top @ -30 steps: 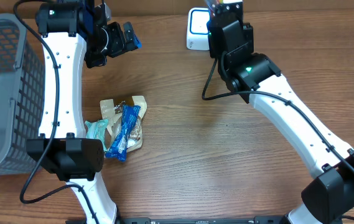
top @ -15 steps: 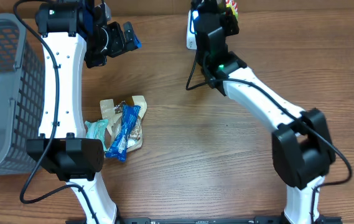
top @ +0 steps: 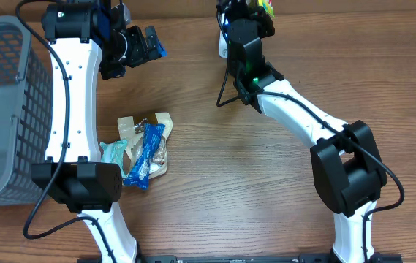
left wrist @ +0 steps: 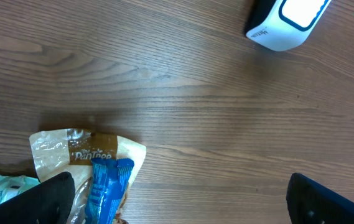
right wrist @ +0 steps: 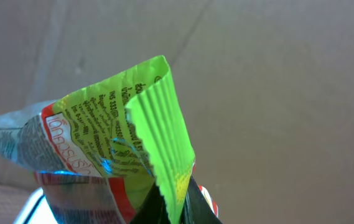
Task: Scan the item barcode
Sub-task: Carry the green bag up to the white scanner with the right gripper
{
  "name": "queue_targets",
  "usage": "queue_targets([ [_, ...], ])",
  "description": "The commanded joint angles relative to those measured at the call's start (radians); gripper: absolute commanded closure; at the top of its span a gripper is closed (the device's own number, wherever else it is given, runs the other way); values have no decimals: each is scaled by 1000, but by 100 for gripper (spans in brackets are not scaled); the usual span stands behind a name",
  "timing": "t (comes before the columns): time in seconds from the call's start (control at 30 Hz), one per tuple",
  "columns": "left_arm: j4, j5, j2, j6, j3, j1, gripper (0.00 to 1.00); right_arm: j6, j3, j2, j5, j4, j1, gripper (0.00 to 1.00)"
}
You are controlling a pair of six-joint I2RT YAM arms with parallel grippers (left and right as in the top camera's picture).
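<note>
Overhead: right gripper point(top: 250, 9) is at the far edge of the table point(top: 266, 190), clamped on a green snack packet point(top: 267, 6). It sits right above the scanner point(top: 223, 45), which the arm mostly hides. Left gripper point(top: 138, 45) hangs well apart from that, jaws spread as wide as they go, nothing in them. A pile of packets point(top: 142, 150) lies on the wood nearer the base and a basket point(top: 3, 109) stands at the left edge. Left wrist: nothing held between the spread jaws, so that arm is idle. The scanner's white window shows in the top right corner, with a sliver of green at the frame edge beside it, likely the held item. Beige packet point(left wrist: 86, 149) and blue packet point(left wrist: 109, 180) overlap at lower left. Right wrist: the green packet is pinched by one end between the fingers point(right wrist: 198, 208) at the bottom of frame, and the rest stands up, tilted, against a plain wall point(right wrist: 288, 74). Small print is visible, but I can't make out a barcode on this face. The white corner at lower left is probably the scanner. My read: we're in the presenting step, item over the reader, scan not confirmed. Next move calls for rolling the wrist until the barcode face squares up to the window, then holding steady. Crinkled film could glare or fold across the code, so keep the grip firm.
</note>
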Motion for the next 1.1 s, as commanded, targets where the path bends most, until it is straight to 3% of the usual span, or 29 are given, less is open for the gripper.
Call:
queue_targets([
  [0.0, 1, 1, -17, 20, 18, -1, 0, 3, 21, 11, -29, 59, -2, 96],
  [1.07, 1, 1, -17, 20, 18, -1, 0, -3, 23, 124, -148, 270, -62, 96],
])
